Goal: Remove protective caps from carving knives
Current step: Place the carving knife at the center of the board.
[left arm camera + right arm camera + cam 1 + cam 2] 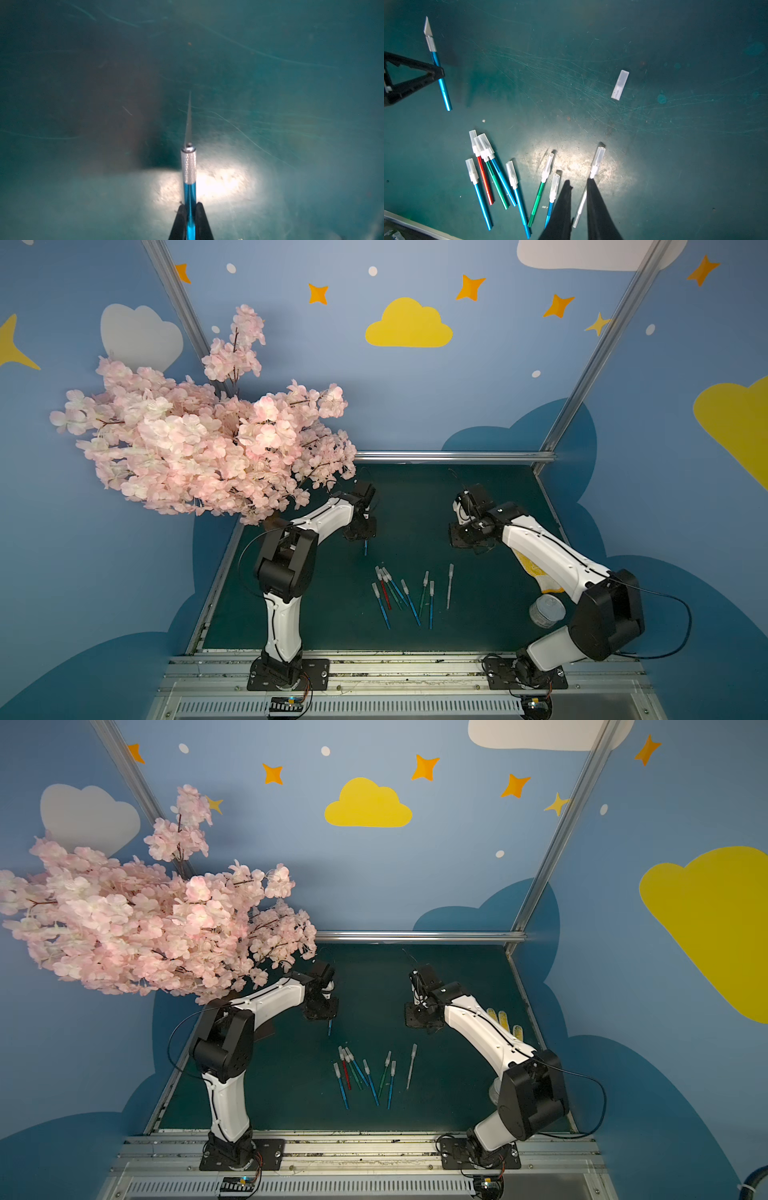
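Observation:
My left gripper (190,208) is shut on the blue handle of a carving knife (188,166) whose pointed blade is bare. It holds the knife above the green mat (415,497), left of centre in both top views (365,548) (329,1027). A loose protective cap (620,85) lies alone on the mat. Several capped carving knives (500,178) with blue, red and green handles lie together (399,597). A whitish capped knife (598,160) lies beside them. My right gripper (579,182) hovers over it, narrowly open and holding nothing.
A pink blossom branch (199,439) overhangs the back left of the mat, close to my left arm. A yellow and white glove (505,1021) and a round tub (546,612) lie under my right arm. Metal rails (374,672) border the front edge.

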Available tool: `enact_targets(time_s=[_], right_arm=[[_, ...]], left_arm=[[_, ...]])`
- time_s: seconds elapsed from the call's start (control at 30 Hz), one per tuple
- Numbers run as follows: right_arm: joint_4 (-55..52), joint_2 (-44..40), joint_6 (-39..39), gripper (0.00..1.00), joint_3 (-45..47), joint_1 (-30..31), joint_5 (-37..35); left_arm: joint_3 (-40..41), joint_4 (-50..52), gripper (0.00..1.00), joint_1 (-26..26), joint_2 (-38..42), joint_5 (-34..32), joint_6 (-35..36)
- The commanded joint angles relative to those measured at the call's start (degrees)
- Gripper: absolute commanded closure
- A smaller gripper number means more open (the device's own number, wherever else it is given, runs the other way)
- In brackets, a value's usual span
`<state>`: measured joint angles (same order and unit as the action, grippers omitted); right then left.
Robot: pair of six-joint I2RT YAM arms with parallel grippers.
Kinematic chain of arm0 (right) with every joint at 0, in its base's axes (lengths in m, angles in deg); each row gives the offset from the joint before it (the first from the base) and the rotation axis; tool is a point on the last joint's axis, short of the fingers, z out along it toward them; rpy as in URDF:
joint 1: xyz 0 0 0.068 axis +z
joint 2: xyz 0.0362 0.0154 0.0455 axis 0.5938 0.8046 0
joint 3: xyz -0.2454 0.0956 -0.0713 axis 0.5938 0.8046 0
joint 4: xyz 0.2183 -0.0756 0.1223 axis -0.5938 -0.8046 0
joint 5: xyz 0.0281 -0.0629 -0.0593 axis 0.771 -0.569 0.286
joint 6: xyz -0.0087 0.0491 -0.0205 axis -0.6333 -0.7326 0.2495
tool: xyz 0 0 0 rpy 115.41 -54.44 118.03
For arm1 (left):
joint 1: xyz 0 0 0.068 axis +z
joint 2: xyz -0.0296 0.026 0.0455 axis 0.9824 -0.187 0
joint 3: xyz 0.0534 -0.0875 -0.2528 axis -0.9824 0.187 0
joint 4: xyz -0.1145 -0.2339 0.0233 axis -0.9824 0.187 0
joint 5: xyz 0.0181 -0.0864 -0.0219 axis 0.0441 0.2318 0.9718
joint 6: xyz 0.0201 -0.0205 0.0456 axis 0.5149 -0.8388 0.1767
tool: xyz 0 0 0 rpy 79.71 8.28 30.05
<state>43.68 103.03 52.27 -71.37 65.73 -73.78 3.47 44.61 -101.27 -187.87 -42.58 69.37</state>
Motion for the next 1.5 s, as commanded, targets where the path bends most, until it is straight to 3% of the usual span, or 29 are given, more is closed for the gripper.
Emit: enact_targets(time_s=[0.0,0.57,1.03,1.23,1.47], right_arm=[[0.5,-1.6,-0.4,0.82,0.9,0.4,0.3],[0.4,-2.4,-0.5,0.79,1.2,0.6,-0.2],[-0.3,-4.6,-0.1,0.67,2.1,0.6,0.3],[-1.1,-7.8,0.7,0.52,3.9,0.7,1.2],[-1.5,-14.0,1.2,0.16,7.2,0.7,3.8]], left_arm=[[-1.7,2.0,0.91,0.8,-1.8,-1.3,0.0],[-3.2,3.2,0.82,1.9,-4.7,-1.6,-0.2],[2.3,2.7,0.71,1.3,3.3,1.4,-2.4],[9.3,2.6,0.70,-2.1,10.7,1.0,-5.1],[18.8,2.9,0.68,-9.2,20.4,1.3,-11.8]])
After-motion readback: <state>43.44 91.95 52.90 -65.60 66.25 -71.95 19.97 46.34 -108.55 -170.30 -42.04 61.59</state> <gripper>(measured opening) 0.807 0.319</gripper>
